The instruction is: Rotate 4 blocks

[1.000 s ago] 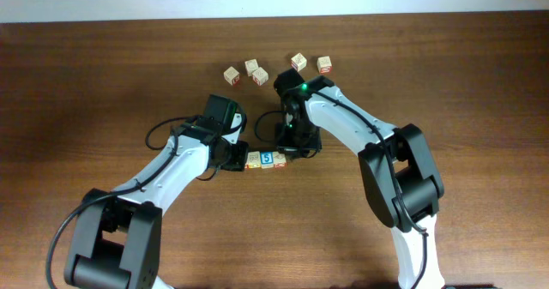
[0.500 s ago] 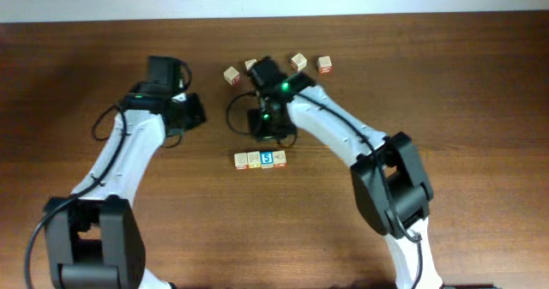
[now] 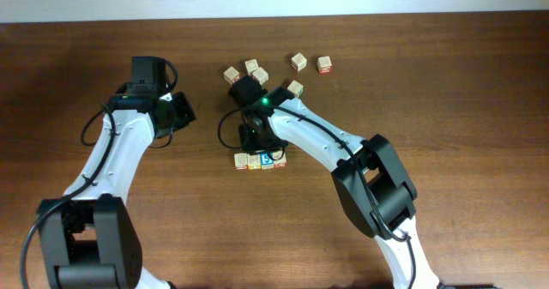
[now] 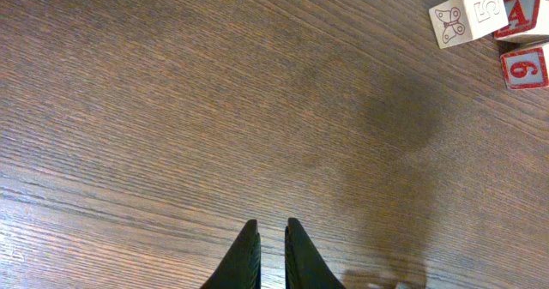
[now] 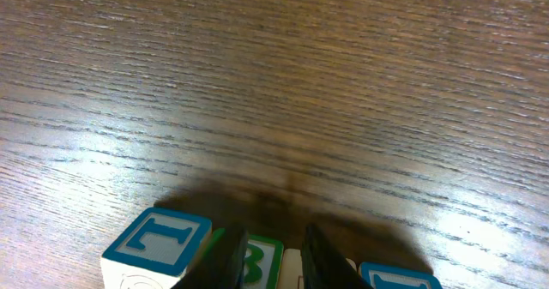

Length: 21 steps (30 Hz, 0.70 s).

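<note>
Right end effector (image 5: 273, 259) hangs low over the row of four blocks (image 3: 260, 160), fingers a little spread. Through the gap I see the green B block (image 5: 257, 267) and the edge of its pale neighbour; whether the pads touch either I cannot tell. Left end effector (image 4: 273, 246) is drawn almost together, only a slit between, empty above bare wood.

The worktop (image 3: 446, 83) carries everything. My left arm (image 3: 120, 152) sits well apart from the row, I judge to leave the right one room. The row lies mid-worktop, cubes side by side and touching, likely so each can be turned in place. Beyond it, loose tan cubes (image 3: 298, 62) lie scattered. A blue-lettered block (image 5: 159, 242) sits just beside the green one
</note>
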Tool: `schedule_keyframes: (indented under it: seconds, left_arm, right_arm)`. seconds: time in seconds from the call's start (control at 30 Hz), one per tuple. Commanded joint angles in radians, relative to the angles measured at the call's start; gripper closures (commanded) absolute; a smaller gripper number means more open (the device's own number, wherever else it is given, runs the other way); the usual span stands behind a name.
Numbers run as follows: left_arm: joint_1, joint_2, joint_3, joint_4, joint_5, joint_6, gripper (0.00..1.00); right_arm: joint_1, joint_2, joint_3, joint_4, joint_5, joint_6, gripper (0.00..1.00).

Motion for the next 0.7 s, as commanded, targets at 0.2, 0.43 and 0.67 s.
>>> schedule_keyframes:
  seconds: [0.2, 0.43, 0.67]
  left_arm:
    - [0.0, 0.003, 0.021, -0.004, 0.0, -0.012, 0.91]
    - [0.0, 0.003, 0.021, -0.005, 0.0, -0.012, 0.91]
    - [0.0, 0.003, 0.021, -0.006, 0.0, -0.012, 0.91]
  right_arm:
    - [0.009, 0.016, 0.015, 0.136, -0.013, -0.075, 0.69]
    - [0.061, 0.017, 0.014, 0.141, 0.038, -0.035, 0.96]
    - [0.092, 0.016, 0.014, 0.13, 0.04, -0.032, 0.96]
